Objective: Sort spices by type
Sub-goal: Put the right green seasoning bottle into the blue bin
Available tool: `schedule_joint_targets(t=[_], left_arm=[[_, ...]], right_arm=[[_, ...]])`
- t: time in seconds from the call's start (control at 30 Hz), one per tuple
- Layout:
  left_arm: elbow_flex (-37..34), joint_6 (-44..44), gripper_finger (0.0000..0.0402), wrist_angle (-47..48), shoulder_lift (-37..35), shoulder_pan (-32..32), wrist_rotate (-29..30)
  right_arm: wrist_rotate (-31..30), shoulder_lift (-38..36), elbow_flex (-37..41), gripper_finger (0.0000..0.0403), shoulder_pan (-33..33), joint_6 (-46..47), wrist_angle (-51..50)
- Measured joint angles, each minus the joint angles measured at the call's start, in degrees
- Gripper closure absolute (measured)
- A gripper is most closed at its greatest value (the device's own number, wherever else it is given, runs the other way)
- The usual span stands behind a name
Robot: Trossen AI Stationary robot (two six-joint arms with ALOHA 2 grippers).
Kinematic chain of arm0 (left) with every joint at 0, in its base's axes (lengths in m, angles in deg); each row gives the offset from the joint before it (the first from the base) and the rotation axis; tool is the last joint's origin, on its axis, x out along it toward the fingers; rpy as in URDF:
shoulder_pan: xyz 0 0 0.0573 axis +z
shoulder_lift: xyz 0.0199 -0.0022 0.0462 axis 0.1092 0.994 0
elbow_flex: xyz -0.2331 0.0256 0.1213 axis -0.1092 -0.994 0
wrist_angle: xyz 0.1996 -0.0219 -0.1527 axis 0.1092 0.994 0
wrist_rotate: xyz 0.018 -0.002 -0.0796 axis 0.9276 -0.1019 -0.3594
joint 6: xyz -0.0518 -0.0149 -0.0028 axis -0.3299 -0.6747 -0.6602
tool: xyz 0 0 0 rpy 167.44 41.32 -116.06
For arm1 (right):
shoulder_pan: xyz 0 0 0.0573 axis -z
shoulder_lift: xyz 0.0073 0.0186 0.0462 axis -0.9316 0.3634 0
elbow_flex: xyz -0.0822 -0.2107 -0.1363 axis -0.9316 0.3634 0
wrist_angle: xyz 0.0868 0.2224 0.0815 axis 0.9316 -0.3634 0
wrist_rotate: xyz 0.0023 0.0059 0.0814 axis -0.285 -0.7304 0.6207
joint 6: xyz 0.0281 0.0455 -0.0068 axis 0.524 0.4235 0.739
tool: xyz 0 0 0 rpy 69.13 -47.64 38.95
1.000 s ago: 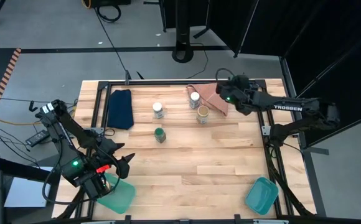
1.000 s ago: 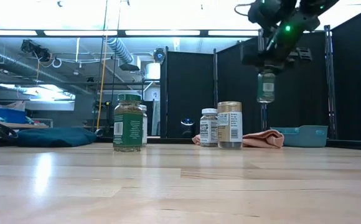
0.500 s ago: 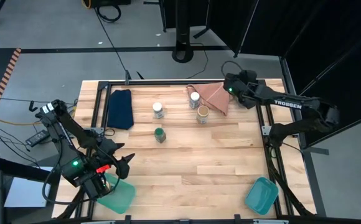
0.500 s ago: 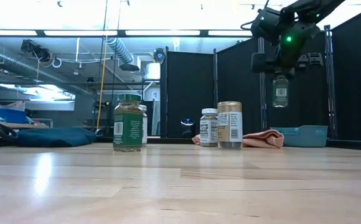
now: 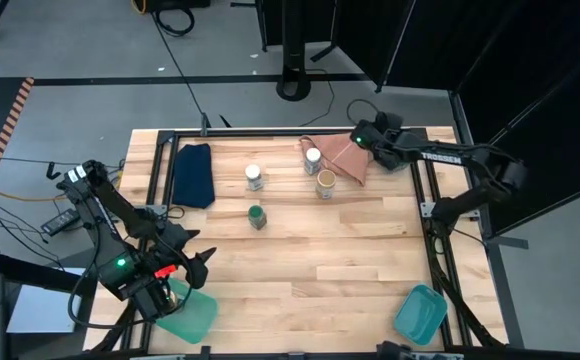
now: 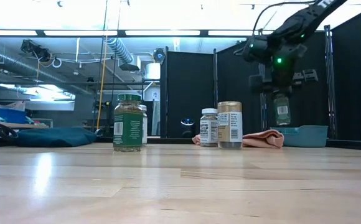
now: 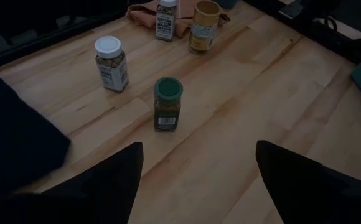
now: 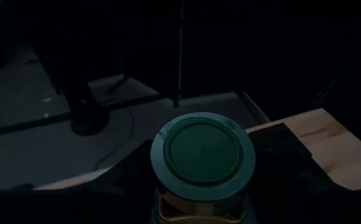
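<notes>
High view: right gripper (image 5: 362, 140) at the counter's (image 5: 300, 260) one-o'clock corner; left gripper (image 5: 192, 262) at eight o'clock, jaws wide, empty.

Low view: right jaws clamped on a green-lidded jar (image 6: 282, 109), aloft over the pink cloth (image 6: 261, 139).

Left wrist view: green-lidded jar (image 7: 167, 103), white-lidded jars (image 7: 111, 62) (image 7: 166, 10), tan-lidded jar (image 7: 203, 26) standing.

Right wrist view: held jar's lid.
</notes>
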State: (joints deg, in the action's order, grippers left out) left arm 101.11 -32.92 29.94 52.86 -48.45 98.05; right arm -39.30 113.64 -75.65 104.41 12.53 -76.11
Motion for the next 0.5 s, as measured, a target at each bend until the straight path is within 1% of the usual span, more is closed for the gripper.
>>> schedule_joint_targets(t=[0.27,0.4,0.5], left_arm=[[0.0,0.0,0.0085,0.0,0.0,0.0,-1.5],[0.0,0.0,0.0085,0.0,0.0,0.0,-1.5],[0.0,0.0,0.0085,0.0,0.0,0.0,-1.5]], right_arm=[[0.0,5.6,0.0,0.0194,0.0,1.8,0.0],[-0.2,6.5,0.1,0.0194,0.0,1.8,-0.1],[-2.5,6.3,0.1,0.0194,0.0,2.2,-0.1]])
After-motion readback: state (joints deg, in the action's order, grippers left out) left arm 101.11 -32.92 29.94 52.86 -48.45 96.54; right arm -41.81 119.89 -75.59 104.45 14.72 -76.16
